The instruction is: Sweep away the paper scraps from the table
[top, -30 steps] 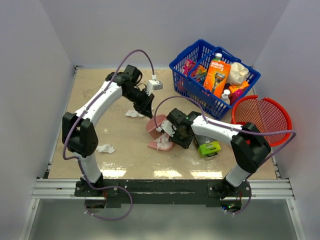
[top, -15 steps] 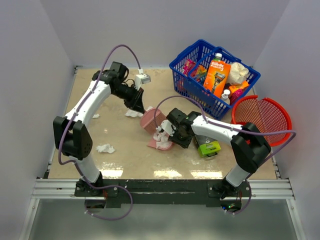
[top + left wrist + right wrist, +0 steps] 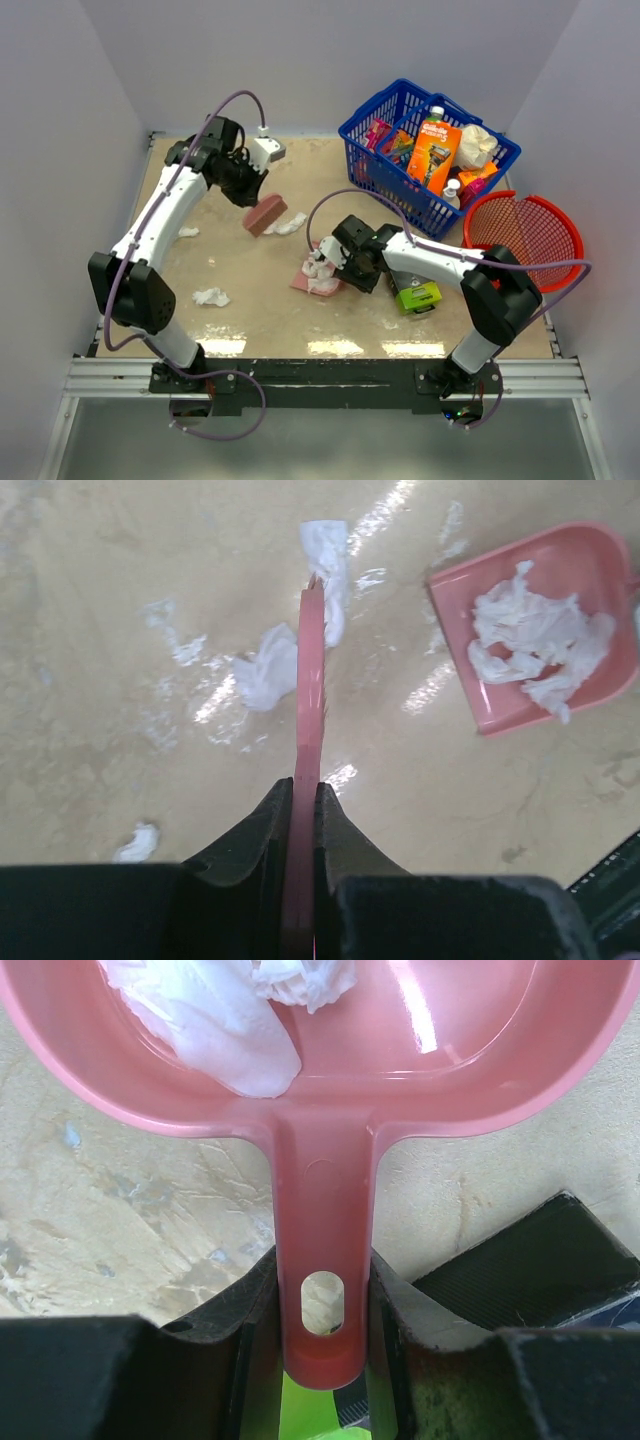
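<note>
Sandy stone-look tabletop (image 3: 255,300) fills the middle of the top view, and small white crumpled paper scraps (image 3: 211,296) lie on it at the left and in the middle. The left fingers (image 3: 255,830) are shut tight on a flat pink plastic sweeper (image 3: 265,213), held on its thin edge, with its long side pointing away from the wrist. One scrap lies just beside the sweeper on its right in the top view, between it and the pink plastic dustpan (image 3: 318,278). A few more lie well apart at the left of the frame. The right fingers (image 3: 395,1320) squeeze the dustpan's handle and hold the pan low by the tabletop, its open mouth turned to the sweeper. Some scraps are already inside it. The left arm is nearer to the loose scraps. It reaches far up the tabletop, bent at the elbow, wrist tipped down. The right arm folds across to the left. I think the next push should go from the sweeper toward the pan, down and right in the top view.
</note>
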Controlling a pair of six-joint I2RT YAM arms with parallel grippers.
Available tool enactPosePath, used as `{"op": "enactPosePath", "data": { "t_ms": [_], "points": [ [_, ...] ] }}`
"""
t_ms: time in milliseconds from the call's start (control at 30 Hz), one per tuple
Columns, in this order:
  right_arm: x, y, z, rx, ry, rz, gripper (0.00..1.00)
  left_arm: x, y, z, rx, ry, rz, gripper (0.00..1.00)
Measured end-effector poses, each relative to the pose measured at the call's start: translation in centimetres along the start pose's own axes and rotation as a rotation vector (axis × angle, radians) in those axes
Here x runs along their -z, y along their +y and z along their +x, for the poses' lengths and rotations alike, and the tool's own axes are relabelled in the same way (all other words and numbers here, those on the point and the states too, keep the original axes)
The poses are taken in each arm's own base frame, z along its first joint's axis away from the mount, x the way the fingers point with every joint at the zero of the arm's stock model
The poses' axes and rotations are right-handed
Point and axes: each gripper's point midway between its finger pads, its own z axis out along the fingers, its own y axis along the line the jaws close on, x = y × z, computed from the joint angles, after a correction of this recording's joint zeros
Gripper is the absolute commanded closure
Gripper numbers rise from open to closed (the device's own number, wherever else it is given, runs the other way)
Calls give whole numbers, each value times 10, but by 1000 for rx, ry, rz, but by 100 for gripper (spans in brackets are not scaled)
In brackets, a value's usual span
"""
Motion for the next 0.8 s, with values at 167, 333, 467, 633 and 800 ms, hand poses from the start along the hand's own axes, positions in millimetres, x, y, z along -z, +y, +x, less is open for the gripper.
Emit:
{"op": "enactPosePath", "data": {
  "t_ms": [167, 333, 467, 633, 800],
  "points": [
    [-6, 0, 1, -5, -12, 5, 100, 12, 21, -2, -35, 1, -128, 100],
    [-8, 2, 2, -15, -19, 2, 100, 15, 34, 5, -31, 17, -215, 100],
    [-4, 4, -1, -18, -64, -3, 100, 13, 40, 11, -6, 37, -252, 100],
    [7, 2, -10, -26, -136, 21, 100, 12, 45, 9, 21, 31, -281, 100],
    [18, -1, -19, -35, -197, 22, 100, 7, 45, -6, 89, -13, -234, 100]
  ]
}}
